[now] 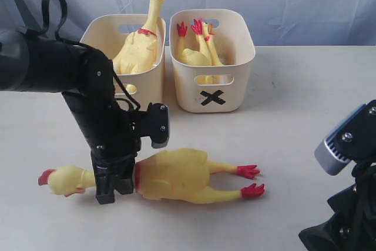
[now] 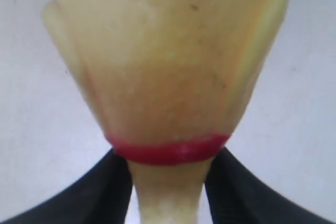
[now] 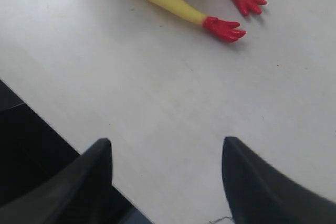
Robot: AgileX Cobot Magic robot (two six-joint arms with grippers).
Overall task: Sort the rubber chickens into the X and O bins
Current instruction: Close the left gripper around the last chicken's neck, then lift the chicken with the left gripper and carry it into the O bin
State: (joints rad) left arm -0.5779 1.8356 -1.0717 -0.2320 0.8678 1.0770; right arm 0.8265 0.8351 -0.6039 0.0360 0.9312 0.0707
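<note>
A large yellow rubber chicken [image 1: 173, 174] lies on its side on the table, head to the left and red feet to the right. My left gripper [image 1: 114, 189] comes down on its neck beside the red band. In the left wrist view the gripper [image 2: 168, 153] has both black fingers pressed against the neck [image 2: 168, 192] just under that band. Another large chicken [image 1: 141, 45] stands upright in the left cream bin [image 1: 97, 30], whose front mark is hidden by my arm. Two smaller chickens [image 1: 197, 54] lie in the X bin [image 1: 235, 86]. My right gripper [image 3: 167, 141] hangs open over bare table.
The two bins stand side by side at the back of the white table [image 1: 294, 104], against a blue cloth backdrop. My right arm [image 1: 346, 204] sits at the front right corner. The lying chicken's red feet [image 3: 223, 27] show in the right wrist view, well away from that gripper.
</note>
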